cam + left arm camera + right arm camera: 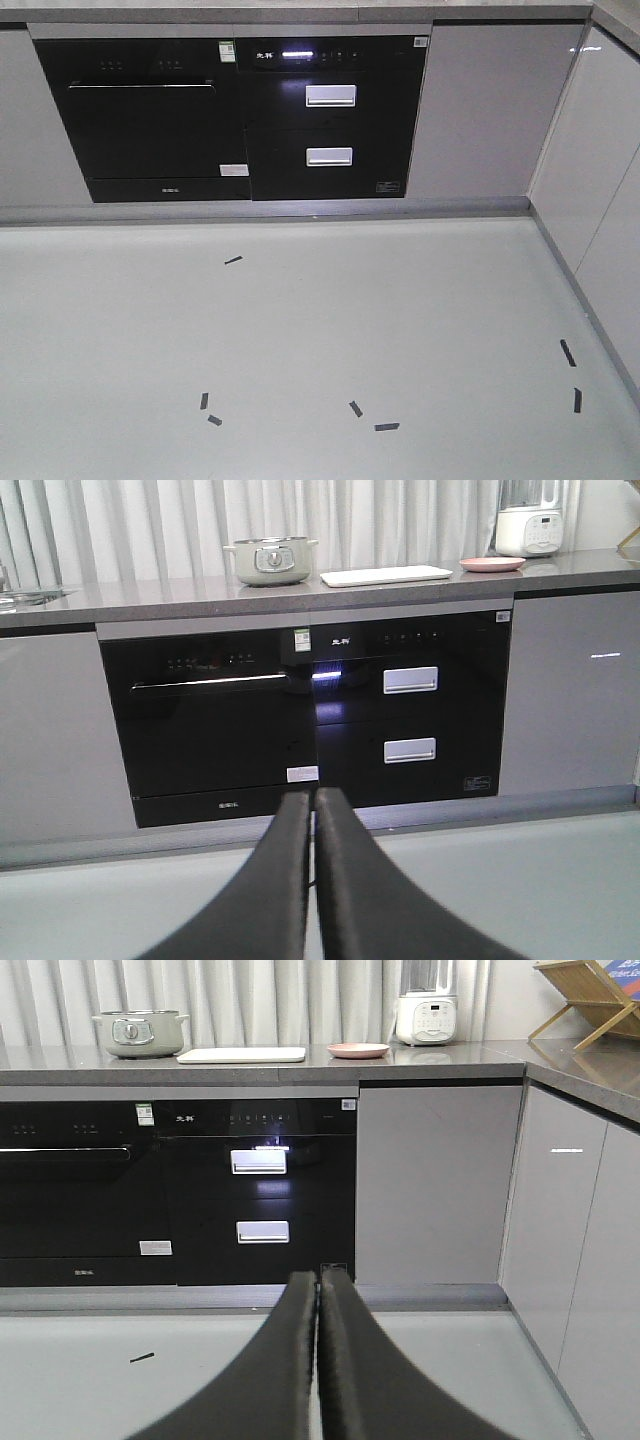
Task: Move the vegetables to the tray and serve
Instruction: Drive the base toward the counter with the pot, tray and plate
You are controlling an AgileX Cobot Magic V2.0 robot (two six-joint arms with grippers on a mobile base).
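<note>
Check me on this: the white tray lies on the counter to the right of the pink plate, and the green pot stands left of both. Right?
Not quite: the tray lies to the left of the pink plate, between it and the green pot, on the counter. The right wrist view shows it.

The left tool (310,794) has two matte black fingers (272,885) with smooth surfaces. Each is broad at the base and curves in to a narrow tip. The right tool (319,1274) is of identical form: two black, smoothly curved, tapered fingers (368,1372).
</note>
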